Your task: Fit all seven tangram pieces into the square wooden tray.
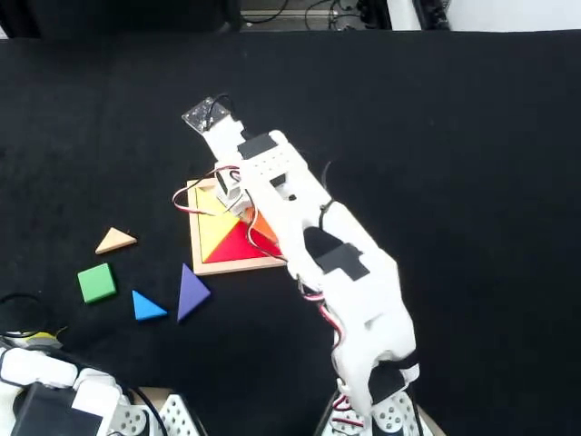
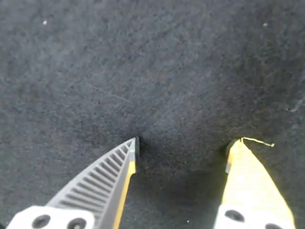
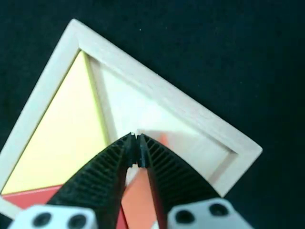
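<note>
Tray holding yellow, red, orange pieces, right end effector closed, empty, left end effector spread, empty

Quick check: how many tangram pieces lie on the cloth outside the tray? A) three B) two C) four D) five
C: the tan triangle, green square, blue triangle and purple triangle lie on the cloth beside the tray.

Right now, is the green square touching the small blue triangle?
Apart. The high view shows a strip of black cloth between the green square and the small blue triangle.
</note>
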Tool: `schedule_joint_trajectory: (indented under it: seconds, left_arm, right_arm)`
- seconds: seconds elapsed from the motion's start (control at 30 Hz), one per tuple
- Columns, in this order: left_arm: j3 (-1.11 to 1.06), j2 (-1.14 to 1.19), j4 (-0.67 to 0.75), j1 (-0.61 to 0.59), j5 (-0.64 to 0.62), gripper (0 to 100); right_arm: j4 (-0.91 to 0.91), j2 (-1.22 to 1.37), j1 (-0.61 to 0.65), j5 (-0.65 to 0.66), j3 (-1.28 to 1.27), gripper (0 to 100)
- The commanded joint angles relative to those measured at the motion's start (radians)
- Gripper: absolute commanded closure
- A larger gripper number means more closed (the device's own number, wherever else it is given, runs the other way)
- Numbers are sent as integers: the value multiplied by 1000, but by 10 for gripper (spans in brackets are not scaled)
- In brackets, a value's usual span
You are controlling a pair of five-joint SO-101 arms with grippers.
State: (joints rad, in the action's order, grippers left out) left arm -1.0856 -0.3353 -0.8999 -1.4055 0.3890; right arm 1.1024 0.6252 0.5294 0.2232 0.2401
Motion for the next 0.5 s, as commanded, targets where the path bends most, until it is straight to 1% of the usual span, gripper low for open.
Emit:
schedule_joint_trajectory:
  seconds: [0.0, 0.2, 0.47]
  left_arm:
    - [-22, 17, 8, 4, 3, 698]
    - [-22, 17, 8, 4, 3, 698]
    - [-22, 17, 8, 4, 3, 698]
  right_arm:
    - [28, 10, -2, 8, 73, 987]
    - [120, 19, -34, 8, 81, 987]
    - [264, 16, -29, 8, 82, 987]
